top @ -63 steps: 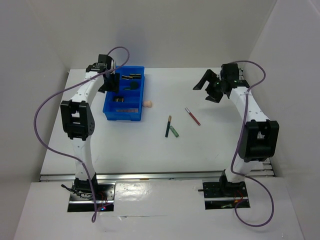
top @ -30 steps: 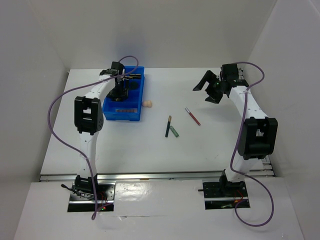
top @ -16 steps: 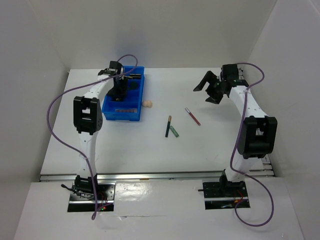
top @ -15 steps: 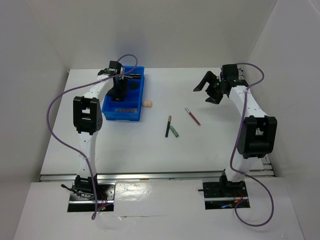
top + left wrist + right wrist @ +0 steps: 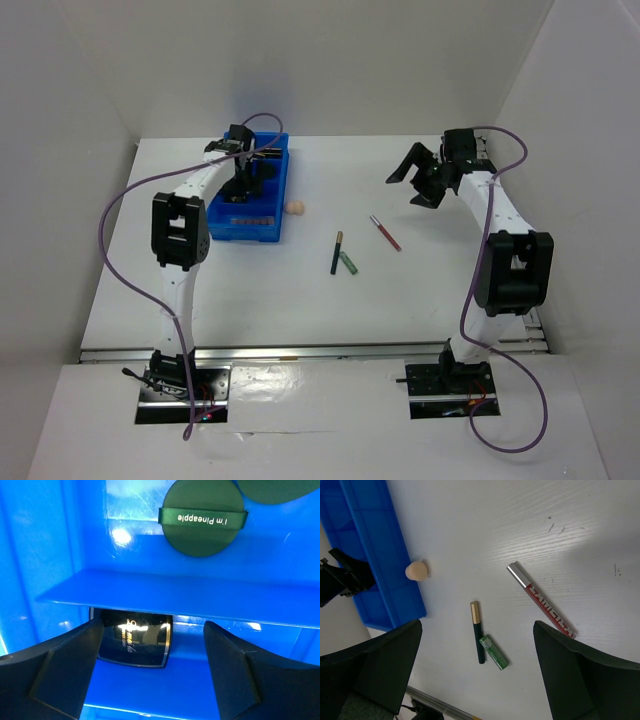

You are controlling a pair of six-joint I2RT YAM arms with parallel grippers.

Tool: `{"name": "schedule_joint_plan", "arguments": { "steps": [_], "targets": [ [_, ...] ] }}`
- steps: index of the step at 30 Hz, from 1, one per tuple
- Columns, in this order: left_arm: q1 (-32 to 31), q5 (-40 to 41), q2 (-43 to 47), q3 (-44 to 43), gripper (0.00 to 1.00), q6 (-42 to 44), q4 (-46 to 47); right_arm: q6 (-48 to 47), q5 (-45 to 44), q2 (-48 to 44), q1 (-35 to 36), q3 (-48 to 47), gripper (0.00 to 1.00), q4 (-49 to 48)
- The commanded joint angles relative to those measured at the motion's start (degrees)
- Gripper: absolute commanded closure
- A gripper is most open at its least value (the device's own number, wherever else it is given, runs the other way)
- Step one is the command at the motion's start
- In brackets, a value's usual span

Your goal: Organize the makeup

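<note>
My left gripper [image 5: 246,168] hangs low inside the blue tray [image 5: 275,232], open, with nothing between its fingers [image 5: 60,665]. In the left wrist view a black square compact [image 5: 132,639] with gold lettering lies flat in the compartment under the gripper [image 5: 154,630], nearer the left finger. Beyond a divider [image 5: 175,592] sits a dark green round powder puff. On the table lie a beige sponge [image 5: 295,208], a dark pencil with a gold cap [image 5: 477,632], a green stick [image 5: 494,652] and a red tube [image 5: 542,600]. My right gripper [image 5: 415,176] is open, high above them.
The tray stands at the back left and also holds lipstick tubes [image 5: 268,155] and an eyeshadow palette [image 5: 250,220]. The sponge [image 5: 416,570] rests right beside the tray's long wall [image 5: 395,565]. White walls close in the table at the back and both sides.
My left gripper moved from the tray's left edge to over its middle, then slightly right. The right arm has not moved, and the items on the table lie where they were.
</note>
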State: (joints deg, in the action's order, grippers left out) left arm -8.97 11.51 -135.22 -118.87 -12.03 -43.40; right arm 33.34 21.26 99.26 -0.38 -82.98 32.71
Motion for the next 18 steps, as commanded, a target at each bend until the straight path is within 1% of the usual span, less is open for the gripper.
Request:
{"name": "schedule_joint_plan", "arguments": {
  "steps": [1,3,5,8,12,15,16,18],
  "targets": [
    [-0.08,2.99,1.01,0.39,0.04,-3.25,-2.22,-0.3,0.72,0.76,-0.41,-2.27,0.0,-0.45],
    [-0.08,2.99,0.48,0.39,0.0,-3.26,-2.22,-0.3,0.72,0.76,-0.41,-2.27,0.0,-0.45],
    [-0.08,1.42,-0.57,-0.3,0.0,-2.74,-2.83,-0.3,0.72,0.76,-0.41,-2.27,0.0,-0.45],
    [-0.08,1.41,-3.47,-1.62,0.0,-2.73,-5.02,-0.3,0.72,1.28,-0.41,-2.27,0.0,-0.98],
    [-0.08,-0.78,-4.53,-0.05,0.0,-2.73,-4.33,-0.3,0.72,1.28,-0.41,-2.8,0.0,-0.98],
    [-0.08,-0.79,-5.84,-0.05,0.0,-2.73,-4.33,-0.3,0.72,1.28,-0.41,-2.8,0.0,-0.98],
    [-0.08,-1.48,-5.85,-0.05,0.01,-2.73,-4.33,-0.3,0.72,1.28,-0.41,-2.8,0.0,-0.98],
    [-0.08,-3.05,-7.16,-0.05,0.06,-1.68,-4.33,-0.3,0.72,1.28,-0.41,-3.33,0.0,-0.98]
  ]
}}
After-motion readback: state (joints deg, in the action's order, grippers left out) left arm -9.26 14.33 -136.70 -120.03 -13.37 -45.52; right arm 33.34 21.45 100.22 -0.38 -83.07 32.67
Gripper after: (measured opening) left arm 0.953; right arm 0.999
